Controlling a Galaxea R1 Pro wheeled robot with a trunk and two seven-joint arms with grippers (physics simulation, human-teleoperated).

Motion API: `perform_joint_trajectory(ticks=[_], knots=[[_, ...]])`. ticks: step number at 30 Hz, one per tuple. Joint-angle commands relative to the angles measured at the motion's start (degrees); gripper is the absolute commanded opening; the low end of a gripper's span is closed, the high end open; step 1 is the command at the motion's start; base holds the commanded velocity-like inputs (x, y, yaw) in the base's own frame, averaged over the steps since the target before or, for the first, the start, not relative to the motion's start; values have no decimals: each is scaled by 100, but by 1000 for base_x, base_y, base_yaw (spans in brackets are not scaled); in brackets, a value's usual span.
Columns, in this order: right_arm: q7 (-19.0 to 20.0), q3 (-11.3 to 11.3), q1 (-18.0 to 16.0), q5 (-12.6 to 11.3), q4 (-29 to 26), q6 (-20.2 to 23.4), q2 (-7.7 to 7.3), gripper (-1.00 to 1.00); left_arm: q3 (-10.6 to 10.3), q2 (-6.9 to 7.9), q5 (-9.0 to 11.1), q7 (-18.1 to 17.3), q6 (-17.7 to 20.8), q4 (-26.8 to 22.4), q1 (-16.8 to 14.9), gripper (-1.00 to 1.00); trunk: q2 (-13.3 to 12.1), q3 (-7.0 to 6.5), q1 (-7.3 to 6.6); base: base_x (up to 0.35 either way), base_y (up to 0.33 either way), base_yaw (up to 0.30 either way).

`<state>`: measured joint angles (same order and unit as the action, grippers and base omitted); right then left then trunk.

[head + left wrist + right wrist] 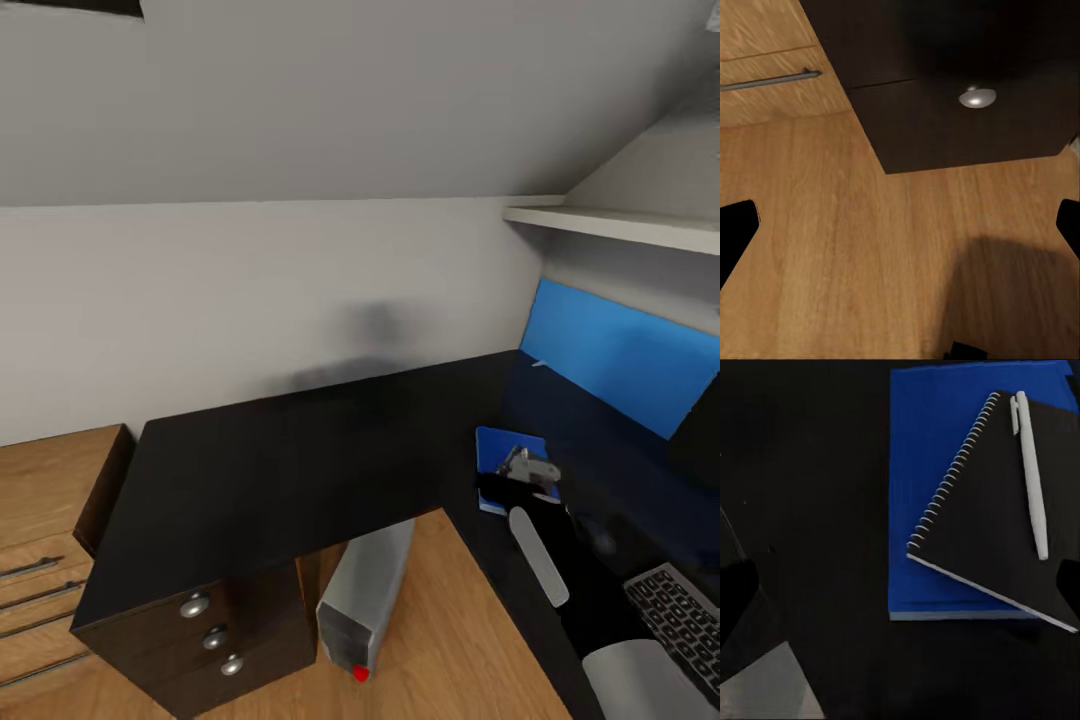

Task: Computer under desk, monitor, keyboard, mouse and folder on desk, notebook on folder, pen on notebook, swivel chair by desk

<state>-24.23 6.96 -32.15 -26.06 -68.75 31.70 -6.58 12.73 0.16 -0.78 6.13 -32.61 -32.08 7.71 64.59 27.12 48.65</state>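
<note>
Looking down our right hand [900,585], fingers spread and empty, we see the pen [1031,472] lying along the notebook [1009,510] — skewed on the folder [930,450], on the table [810,472].

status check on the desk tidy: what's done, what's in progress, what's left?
Done by the look of it: the computer sits under the desk, the monitor and keyboard are on it, and the pen lies on the notebook atop the folder. In hand: nothing; the right pincer hovers open over the stack. Left: mouse and swivel chair unconfirmed.
</note>
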Motion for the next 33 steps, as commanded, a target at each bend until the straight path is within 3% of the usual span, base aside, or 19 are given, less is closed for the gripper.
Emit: perform_joint_trajectory(ticks=[1,3,5,9,14,23,25,26,33], knots=[[-119,276,121,-52,-208,23,64,100,-7,1,-10,27,-4,-4,2,100,4,5,-3,-333,0,0],[-182,779,251,-57,-407,19,151,100,-7,1,-10,32,-2,-1,2,100,4,5,-3,-334,0,0],[-197,1120,295,-61,-455,13,215,100,-7,1,-10,35,-1,-1,2,100,4,5,-3,-334,0,0],[-208,1415,325,-83,-476,5,315,100,-7,1,-10,36,3,0,2,100,4,5,-3,-334,0,0],[-204,1602,346,-129,-569,10,401,100,-7,8,-10,50,135,162,2,100,4,5,-3,-334,0,0],[-189,1639,349,-144,-599,-4,441,100,9,85,42,79,481,242,2,100,4,5,-3,-335,0,0],[-189,1645,349,-145,-584,-5,449,100,14,114,115,75,735,249,2,100,4,5,-3,-335,0,70],[-195,1650,349,-139,-557,-12,532,100,12,151,512,35,1255,253,1,100,4,5,-3,-335,0,236],[-203,1660,349,-91,-211,-60,769,100,17,215,714,16,1409,251,-2,100,4,5,-3,-324,0,260]])
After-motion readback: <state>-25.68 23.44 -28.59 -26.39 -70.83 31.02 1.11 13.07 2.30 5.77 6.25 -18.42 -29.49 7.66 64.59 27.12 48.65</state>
